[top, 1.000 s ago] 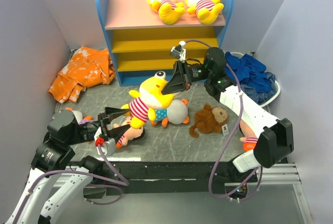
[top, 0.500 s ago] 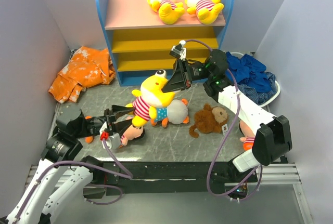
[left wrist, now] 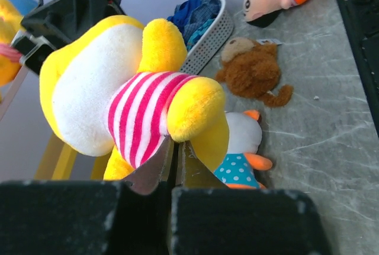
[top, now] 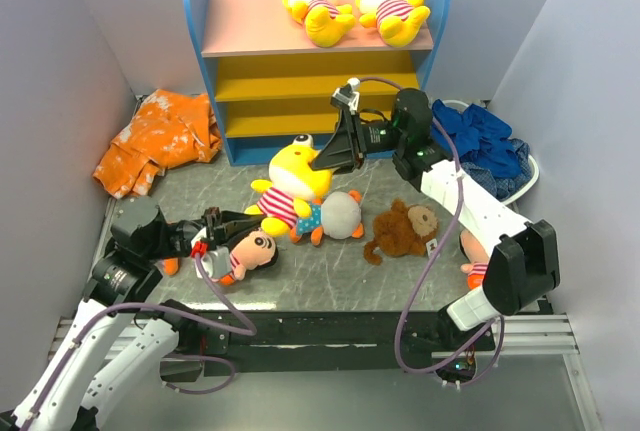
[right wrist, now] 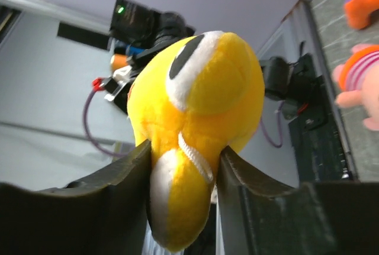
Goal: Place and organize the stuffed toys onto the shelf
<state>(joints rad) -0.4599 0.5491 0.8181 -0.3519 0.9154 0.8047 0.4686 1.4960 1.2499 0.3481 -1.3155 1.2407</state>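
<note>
right jaws around toy (top: pixel 292 176) near shelf (top: pixel 255 29)

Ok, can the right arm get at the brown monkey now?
Probably not yet: the right end effector has the head of the yellow toy between its fingers. The brown monkey lies uncovered beside that arm, so once freed it likely could.

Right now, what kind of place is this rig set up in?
Likely a lab test cell staged as a playroom: plain panel walls box in a small marble-look table, with a toy shelf, scattered stuffed toys and a basket of cloths.
</note>
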